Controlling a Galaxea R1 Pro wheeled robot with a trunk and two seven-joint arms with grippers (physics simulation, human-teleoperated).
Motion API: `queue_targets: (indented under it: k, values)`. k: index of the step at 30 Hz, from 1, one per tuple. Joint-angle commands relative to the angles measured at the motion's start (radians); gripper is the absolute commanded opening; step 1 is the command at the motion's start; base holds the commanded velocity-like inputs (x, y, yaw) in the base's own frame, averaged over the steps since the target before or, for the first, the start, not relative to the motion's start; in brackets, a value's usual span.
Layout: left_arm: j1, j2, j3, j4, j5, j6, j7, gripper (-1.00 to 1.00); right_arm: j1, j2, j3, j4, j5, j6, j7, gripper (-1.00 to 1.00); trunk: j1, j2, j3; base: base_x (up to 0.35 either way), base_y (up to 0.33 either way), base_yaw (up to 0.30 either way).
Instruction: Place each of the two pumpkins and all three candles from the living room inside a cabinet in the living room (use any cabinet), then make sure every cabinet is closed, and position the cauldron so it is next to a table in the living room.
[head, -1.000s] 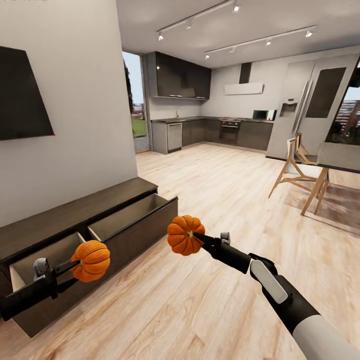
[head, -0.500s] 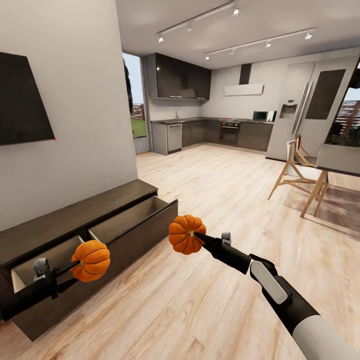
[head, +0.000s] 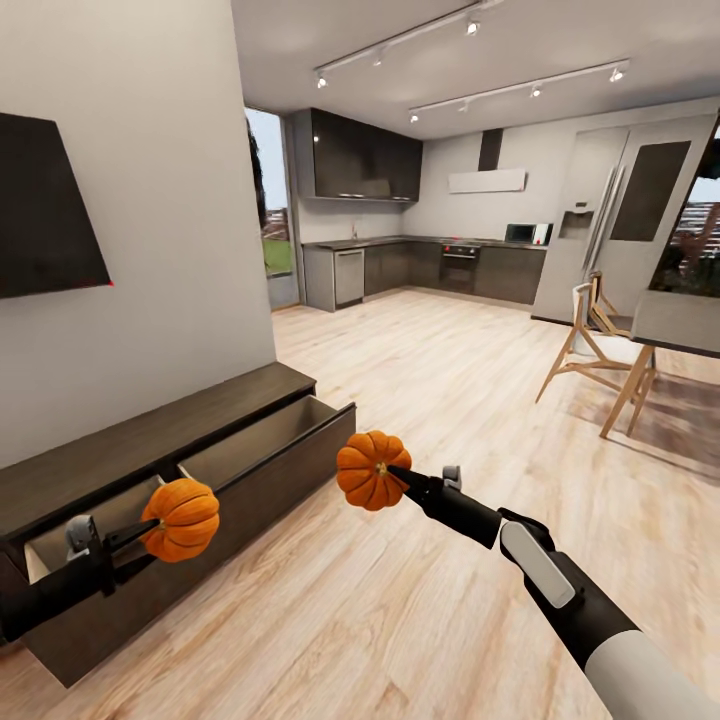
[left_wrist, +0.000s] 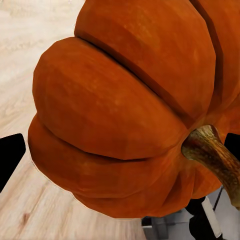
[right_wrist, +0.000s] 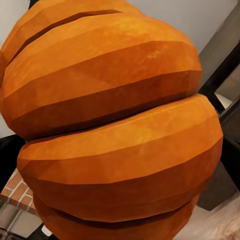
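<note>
Pale wood flooring (head: 400, 600) ran under you from your arms out to the kitchen at the far end. Nearest, you had two pumpkins, one in each gripper. Your left gripper (head: 140, 535) was clamped on the left pumpkin (head: 182, 519), held over the front edge of the nearer open drawer (head: 90, 520), its stem end turned back toward the gripper; in the left wrist view that pumpkin (left_wrist: 125, 110) showed its curved brown stem (left_wrist: 212, 155) close to the camera. Your right gripper (head: 395, 472) was closed on the right pumpkin (head: 372, 470), which hung above the floor just off the cabinet's (head: 160, 430) right end, its stem side facing your head camera; the right wrist view gave only ribbed orange skin (right_wrist: 115, 130). You had two drawers pulled out of the long, low dark cabinet, side by side, the farther one (head: 265, 435) nothing but bare bottom where you could see in. Beyond stood a table (head: 680, 325) with two wooden chairs (head: 595, 345).
</note>
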Motion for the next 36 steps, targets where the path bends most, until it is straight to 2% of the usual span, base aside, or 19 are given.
queue_targets:
  k: [1, 5, 11, 36]
  values:
    - [-0.001, 0.000, 0.001, -0.001, 0.003, 0.005, -0.009, -1.00, -0.001, -0.001, 0.002, 0.000, -0.010, 0.003, 0.002, -1.00, 0.000, 0.000, -0.001, 0.000, 0.000, 0.000]
    - [-0.001, 0.000, -0.001, 0.000, -0.003, 0.000, -0.052, -1.00, -0.001, -0.001, 0.003, 0.002, -0.010, -0.001, 0.005, -1.00, 0.000, 0.000, -0.001, 0.004, -0.068, 0.000]
    - [-0.001, 0.000, -0.002, 0.001, -0.009, -0.004, -0.053, -1.00, -0.001, -0.001, 0.003, 0.000, -0.002, -0.002, -0.001, -1.00, 0.000, 0.000, -0.001, 0.129, -0.256, 0.069]
    - [-0.001, 0.000, -0.004, 0.002, -0.010, -0.007, -0.048, -1.00, -0.001, 0.001, 0.003, 0.001, 0.000, 0.004, -0.012, -1.00, 0.000, 0.000, -0.001, 0.208, -0.274, 0.270]
